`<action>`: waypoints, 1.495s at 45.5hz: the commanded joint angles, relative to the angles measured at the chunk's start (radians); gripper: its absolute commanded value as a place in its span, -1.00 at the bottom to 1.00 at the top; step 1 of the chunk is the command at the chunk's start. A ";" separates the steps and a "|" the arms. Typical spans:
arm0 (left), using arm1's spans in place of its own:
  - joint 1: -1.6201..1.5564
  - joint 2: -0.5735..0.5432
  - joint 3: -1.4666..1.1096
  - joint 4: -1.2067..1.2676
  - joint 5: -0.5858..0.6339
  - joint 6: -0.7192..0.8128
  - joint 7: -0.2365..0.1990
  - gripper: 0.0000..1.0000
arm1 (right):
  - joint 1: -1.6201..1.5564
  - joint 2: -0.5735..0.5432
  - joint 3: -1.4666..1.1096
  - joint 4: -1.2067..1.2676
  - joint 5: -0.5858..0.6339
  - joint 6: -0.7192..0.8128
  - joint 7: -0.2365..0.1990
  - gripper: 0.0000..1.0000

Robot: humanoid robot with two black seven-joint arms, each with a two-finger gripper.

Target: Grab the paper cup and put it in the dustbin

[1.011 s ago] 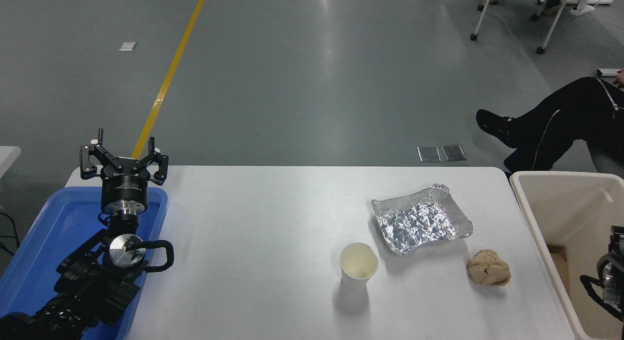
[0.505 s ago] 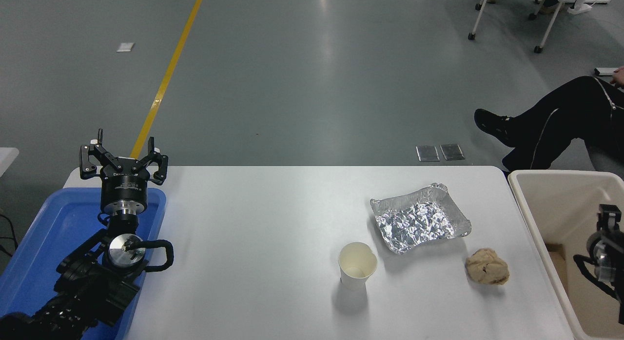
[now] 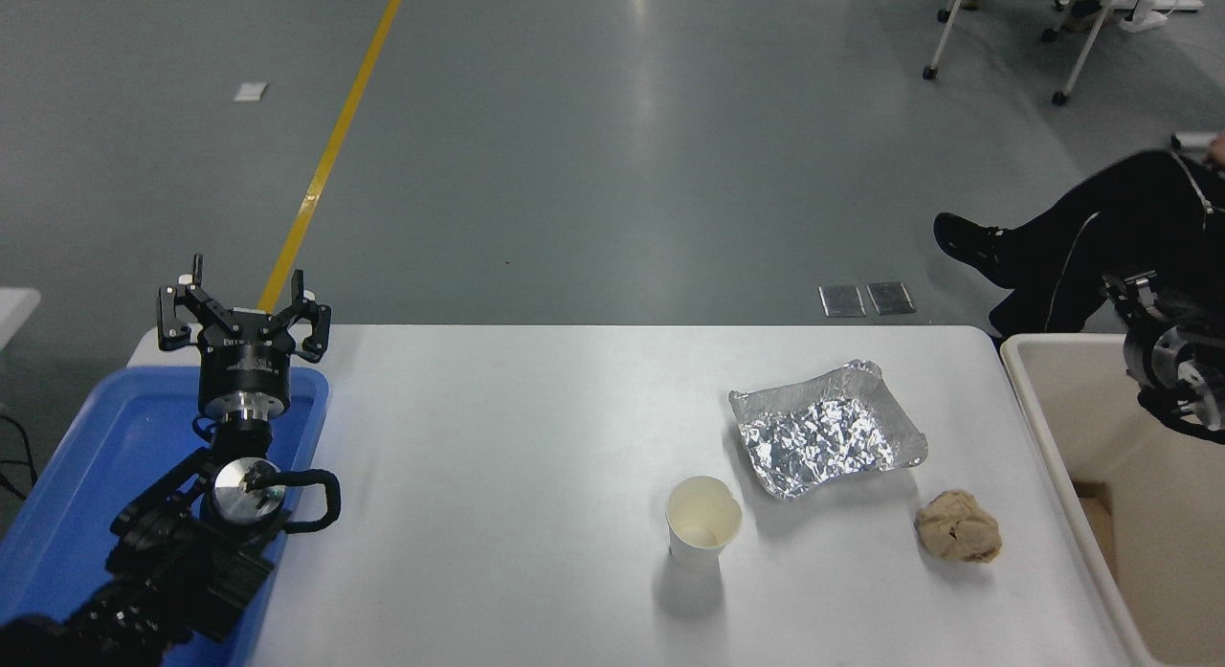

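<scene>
The paper cup (image 3: 703, 521) stands upright on the white table (image 3: 498, 476), right of centre and near the front, its cream inside showing. The beige dustbin (image 3: 1038, 413) stands off the table's right end. My right gripper (image 3: 1144, 313) comes in at the right edge, above the bin's far rim, far right of the cup and apart from it. It is partly cut off by the picture's edge. My left gripper (image 3: 244, 301) is open and empty, parked at the lower left over the blue tray.
A square foil tray (image 3: 828, 428) lies behind and right of the cup. A crumpled tan paper ball (image 3: 959, 525) lies near the table's right edge. A shallow blue tray (image 3: 86, 456) sits at the left end. A person's legs (image 3: 1081, 241) stretch out behind the bin.
My right arm has risen from low over the bin's inside up to its far rim at the right edge. The cup and the left arm have not moved.
</scene>
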 commanded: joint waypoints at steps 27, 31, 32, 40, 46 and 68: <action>0.001 0.001 0.000 0.000 0.000 0.000 0.000 0.98 | 1.022 0.165 -0.392 0.716 -0.258 0.647 0.002 1.00; 0.001 0.001 0.000 0.000 0.000 0.000 0.000 0.98 | 1.070 0.162 -0.365 0.721 -0.258 0.759 0.002 1.00; 0.001 0.001 0.000 0.000 -0.001 0.000 0.000 0.98 | 1.079 0.161 -0.362 0.724 -0.256 0.783 0.002 1.00; 0.001 0.001 0.000 0.000 -0.001 0.000 0.000 0.98 | 1.115 0.145 -0.355 0.730 -0.256 0.812 0.002 1.00; 0.001 0.001 0.000 0.000 -0.001 0.000 0.000 0.98 | 1.110 0.136 -0.355 0.730 -0.256 0.812 0.002 1.00; 0.001 0.001 0.000 0.000 -0.001 0.000 0.000 0.98 | 0.831 0.170 -0.346 0.730 -0.238 0.496 -0.001 1.00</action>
